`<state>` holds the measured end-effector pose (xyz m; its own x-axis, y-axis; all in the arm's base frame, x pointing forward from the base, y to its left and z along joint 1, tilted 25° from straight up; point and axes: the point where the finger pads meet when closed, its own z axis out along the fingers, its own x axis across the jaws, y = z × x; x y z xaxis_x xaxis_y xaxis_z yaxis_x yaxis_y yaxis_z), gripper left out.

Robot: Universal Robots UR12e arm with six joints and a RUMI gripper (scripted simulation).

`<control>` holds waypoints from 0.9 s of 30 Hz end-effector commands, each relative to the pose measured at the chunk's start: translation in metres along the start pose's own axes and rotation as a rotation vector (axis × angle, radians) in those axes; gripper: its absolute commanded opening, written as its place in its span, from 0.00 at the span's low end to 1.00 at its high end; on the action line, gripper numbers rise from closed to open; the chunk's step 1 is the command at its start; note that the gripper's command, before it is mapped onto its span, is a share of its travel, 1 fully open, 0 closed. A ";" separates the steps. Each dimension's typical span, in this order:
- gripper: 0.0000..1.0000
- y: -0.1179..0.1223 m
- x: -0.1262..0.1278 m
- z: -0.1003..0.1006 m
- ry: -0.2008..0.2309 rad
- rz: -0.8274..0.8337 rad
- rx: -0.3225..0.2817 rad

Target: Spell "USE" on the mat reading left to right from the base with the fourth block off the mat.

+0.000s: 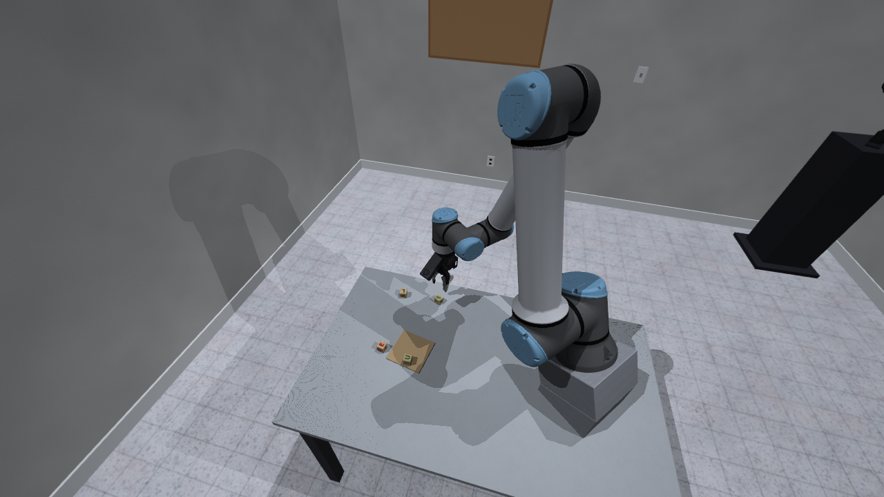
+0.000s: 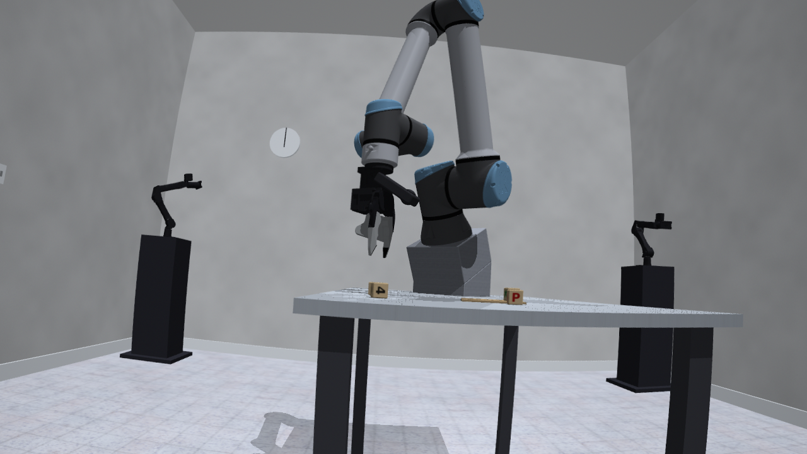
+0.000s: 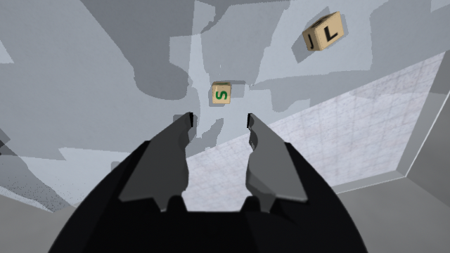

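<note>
My gripper (image 1: 440,285) (image 2: 377,254) (image 3: 220,114) is partly open and empty, high above the table near the S block. The S block (image 1: 438,299) (image 3: 221,93) lies off the mat, its green S showing sideways in the wrist view. The green U block (image 1: 407,358) sits on the tan mat (image 1: 426,348) (image 2: 479,299), near its front edge in the top view. The red-lettered block (image 1: 382,346) (image 2: 514,297) lies just left of the mat in the top view; a red P shows on its side. The block with black L and J (image 1: 403,292) (image 2: 378,290) (image 3: 325,31) is off the mat.
The blocks and mat rest on a grey table (image 1: 346,395) (image 2: 620,316). The L block is left of the S block in the top view, with a gap between them. The far table edge runs close behind both. The robot's base (image 1: 593,383) (image 2: 446,270) stands at the right in the top view.
</note>
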<state>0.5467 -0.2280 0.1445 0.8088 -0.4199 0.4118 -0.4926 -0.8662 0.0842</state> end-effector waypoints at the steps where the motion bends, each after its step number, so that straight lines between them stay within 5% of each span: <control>1: 0.40 0.000 -0.002 0.005 -0.004 -0.001 0.001; 27: 0.40 -0.002 -0.001 0.036 -0.004 -0.001 0.002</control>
<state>0.5556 -0.2356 0.1158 0.8110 -0.4218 0.4054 -0.4920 -0.8667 0.0825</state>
